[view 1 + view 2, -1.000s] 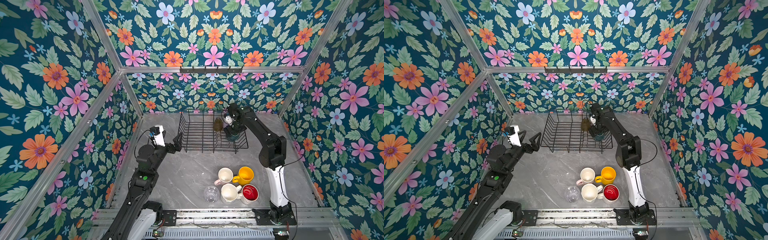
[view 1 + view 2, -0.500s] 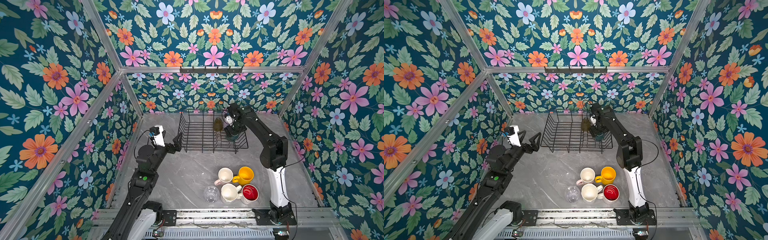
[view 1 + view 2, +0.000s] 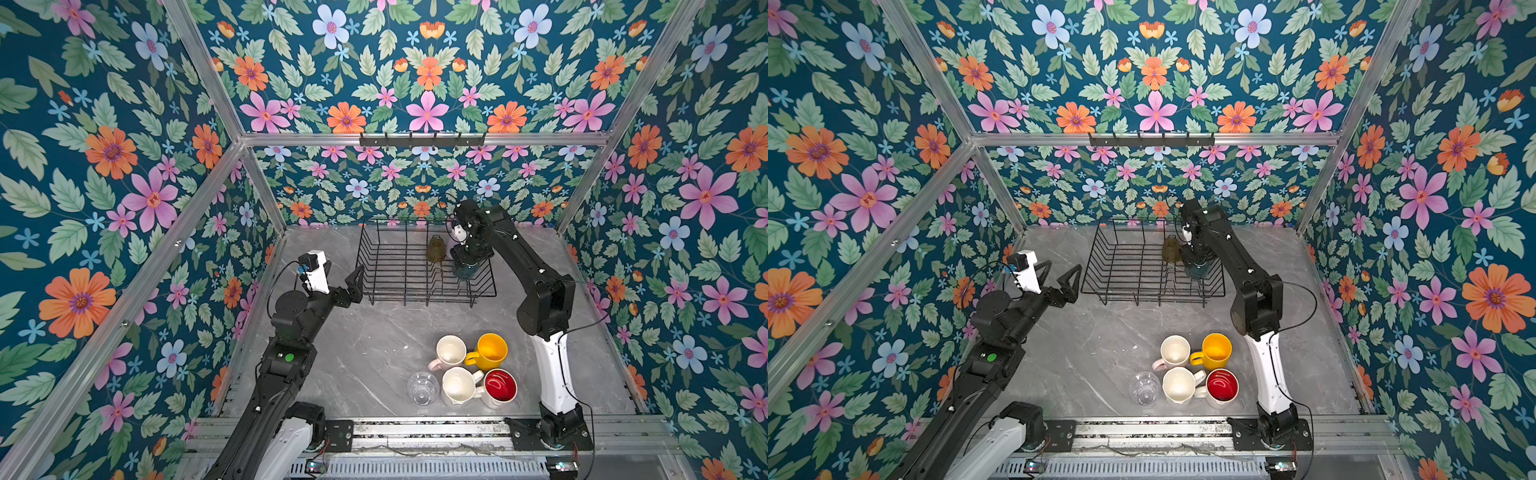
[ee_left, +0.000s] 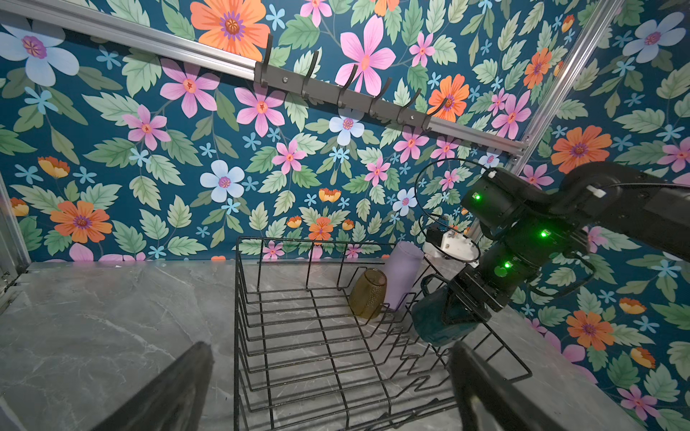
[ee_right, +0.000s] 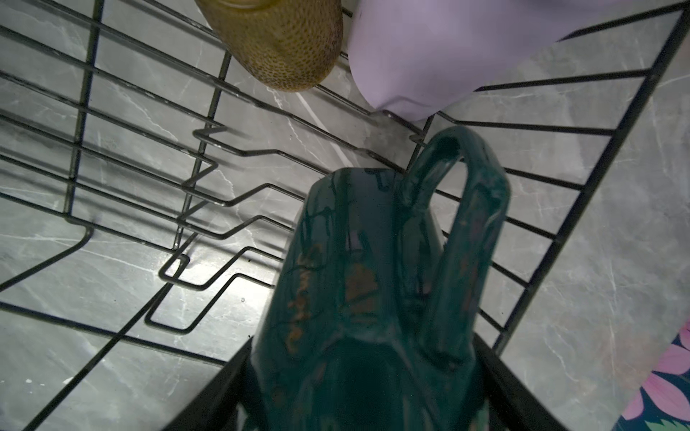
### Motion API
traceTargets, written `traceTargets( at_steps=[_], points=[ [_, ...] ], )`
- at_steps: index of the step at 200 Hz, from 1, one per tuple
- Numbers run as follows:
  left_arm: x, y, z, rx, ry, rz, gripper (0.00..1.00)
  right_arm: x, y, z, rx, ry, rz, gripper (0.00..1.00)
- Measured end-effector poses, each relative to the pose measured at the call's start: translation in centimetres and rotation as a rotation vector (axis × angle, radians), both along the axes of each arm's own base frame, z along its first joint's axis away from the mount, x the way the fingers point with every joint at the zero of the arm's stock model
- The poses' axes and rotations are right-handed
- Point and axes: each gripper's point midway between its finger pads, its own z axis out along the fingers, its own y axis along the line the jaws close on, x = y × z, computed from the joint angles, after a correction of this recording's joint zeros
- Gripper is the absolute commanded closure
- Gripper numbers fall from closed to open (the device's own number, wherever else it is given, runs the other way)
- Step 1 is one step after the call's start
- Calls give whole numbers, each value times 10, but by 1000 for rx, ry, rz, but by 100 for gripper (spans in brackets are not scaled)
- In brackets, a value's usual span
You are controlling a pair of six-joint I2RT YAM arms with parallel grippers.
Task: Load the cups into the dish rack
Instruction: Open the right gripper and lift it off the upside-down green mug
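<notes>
Black wire forms the rack (image 3: 390, 270), and in both top views the right gripper (image 3: 468, 262) reaches down into it, with the teal mug (image 3: 463, 273) directly under its tips. The olive glass (image 3: 435, 249) stands in the rack just beside that gripper, on the side toward the left arm. The left gripper (image 3: 343, 277) hangs well apart from the right one, just outside the rack's wall. In a top view its fingers (image 3: 1073, 276) show spread wide with nothing between them. Far from both grippers, on the grey table (image 3: 365, 365) near the right arm's base, five cups cluster: pink mug (image 3: 451, 351), yellow mug (image 3: 492, 351), white mug (image 3: 459, 384), red-lined mug (image 3: 500, 384) and clear glass (image 3: 423, 388). In the left wrist view, the left gripper (image 4: 330, 349) frames the rack (image 4: 298, 317), which lies straight ahead of its released tips. Further ahead, the right gripper (image 4: 461, 317) sits on the teal mug (image 4: 437, 324), and the olive glass (image 4: 367, 294) and lilac tumbler (image 4: 401, 276) lean just past it. In the right wrist view, the teal mug (image 5: 366, 261) fills the right gripper (image 5: 358, 392), whose fingers (image 5: 216, 403) lie against both of its sides in a grasp. The mug's handle faces the rack's side wall (image 5: 596, 179). Whether the mug rests on the wires I cannot tell. Beyond the tips, the olive glass (image 5: 283, 48) and tumbler (image 5: 429, 56) stand just beside each other.
</notes>
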Motion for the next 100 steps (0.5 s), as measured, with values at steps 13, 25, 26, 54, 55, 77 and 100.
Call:
traceTargets(
  at_steps=[13, 25, 26, 54, 55, 77, 100],
  points=[
    [-1, 0, 1, -1, -2, 0, 0, 0, 0, 0, -2, 13, -14, 53],
    [-2, 1, 2, -2, -7, 0, 0, 0, -1, 0, -3, 20, -23, 54],
    [-2, 1, 2, -2, -7, 0, 0, 0, -1, 1, -3, 20, -24, 54],
    [-3, 1, 4, -3, -11, 0, 0, -1, -5, -3, -3, 46, -56, 56],
    [-3, 1, 4, -3, -11, 0, 0, -1, -5, -3, -2, 47, -58, 56],
    [-3, 1, 4, -3, -12, 0, 0, -2, -6, -7, 9, 68, -78, 56],
    [-3, 1, 4, -3, -12, 0, 0, -1, -5, -13, 11, 78, -86, 56]
  ],
)
